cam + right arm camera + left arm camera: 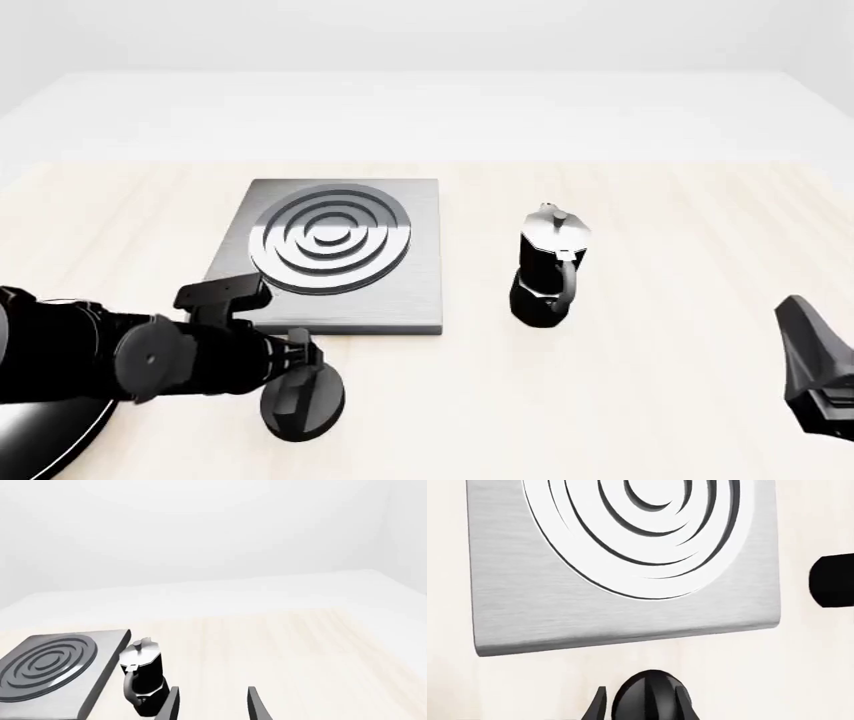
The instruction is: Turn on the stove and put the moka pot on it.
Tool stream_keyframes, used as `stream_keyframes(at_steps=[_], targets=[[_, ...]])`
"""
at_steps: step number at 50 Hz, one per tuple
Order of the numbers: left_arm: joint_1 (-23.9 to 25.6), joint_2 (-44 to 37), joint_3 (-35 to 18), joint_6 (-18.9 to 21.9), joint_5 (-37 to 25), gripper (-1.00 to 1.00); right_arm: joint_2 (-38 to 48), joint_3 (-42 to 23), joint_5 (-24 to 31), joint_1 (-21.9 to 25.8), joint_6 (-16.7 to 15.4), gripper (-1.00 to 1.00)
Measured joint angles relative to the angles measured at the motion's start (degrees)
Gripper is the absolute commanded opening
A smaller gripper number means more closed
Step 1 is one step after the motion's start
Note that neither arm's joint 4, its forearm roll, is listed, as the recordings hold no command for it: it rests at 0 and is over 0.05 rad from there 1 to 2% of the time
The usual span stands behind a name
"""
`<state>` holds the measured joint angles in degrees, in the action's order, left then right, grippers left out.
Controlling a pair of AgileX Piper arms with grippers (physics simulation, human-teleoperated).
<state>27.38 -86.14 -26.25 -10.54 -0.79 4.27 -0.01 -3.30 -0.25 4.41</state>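
A pale wooden table (641, 400) stands before a plain white background. The stove (400, 290) lies flat on the table, a square grey brushed-metal plate carrying a round burner (330, 240) of concentric silver rings.

The black oval knob (302, 402) sits on the table just off the stove's near edge, apart from the plate. The left gripper (642, 704) is at this knob: in the left wrist view its two fingers stand one on each side of the knob's rounded body, open. In the front view the left arm reaches in from the stove's near left side.

The moka pot (550, 268) stands upright on the table to the right of the stove, near its right edge but not touching it. Its black body and handle, silver upper part and lid knob are all visible. The handle faces the near side.

The right gripper (212, 702) is well apart from the stove, beyond the pot to the right. In the right wrist view its fingers are spread with bare table between them, holding nothing. The pot stands between this gripper and the stove.

A curved black object (40, 435) shows at the table's near edge, left of the stove, partly hidden under the left arm.
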Motion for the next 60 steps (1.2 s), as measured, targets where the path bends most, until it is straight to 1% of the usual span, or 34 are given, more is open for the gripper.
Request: stream_keyframes(at_steps=[7, 10, 15, 20, 28, 32, 39, 44, 52, 56, 60], targets=[[-0.72, 0.50, -0.55, 3.21, -1.17, 1.00, 0.69, 0.00, -0.51, 0.16, -0.09, 1.00], [-1.99, 1.33, -1.04, 4.60, -1.71, 1.00, 0.97, 0.00, -0.73, 0.21, -0.11, 1.00], [-7.27, 3.68, -0.63, 4.24, -2.69, 1.00, 1.27, 0.00, -0.94, 0.31, -0.16, 1.00], [-10.83, 5.43, -0.28, 4.15, -3.46, 1.00, 1.46, 0.00, -1.08, 0.36, -0.21, 1.00], [-14.14, 7.68, 0.03, 4.18, -4.48, 1.00, 2.36, -0.01, -1.77, 0.40, -0.36, 1.00], [-15.13, 10.05, 0.13, 4.89, -4.95, 1.00, 4.16, -0.29, -2.79, 0.39, -0.54, 1.00], [-16.72, 17.70, 1.39, 7.24, -5.09, 1.00, 10.36, -2.47, -4.26, 1.52, 0.12, 1.00], [-18.07, 23.43, 2.88, 6.99, -4.66, 1.00, 14.93, -4.63, -4.36, 2.90, 0.69, 1.00], [-20.52, 32.94, 5.78, 5.20, -3.15, 1.00, 20.14, -8.65, -2.80, 5.48, 1.02, 1.00], [-22.21, 38.29, 7.48, 5.92, -2.39, 1.00, 22.20, -10.71, -1.68, 6.74, 0.86, 1.00], [-23.11, 46.05, 9.50, 7.36, -2.32, 1.00, 24.17, -12.69, -0.72, 7.94, 0.71, 1.00]])
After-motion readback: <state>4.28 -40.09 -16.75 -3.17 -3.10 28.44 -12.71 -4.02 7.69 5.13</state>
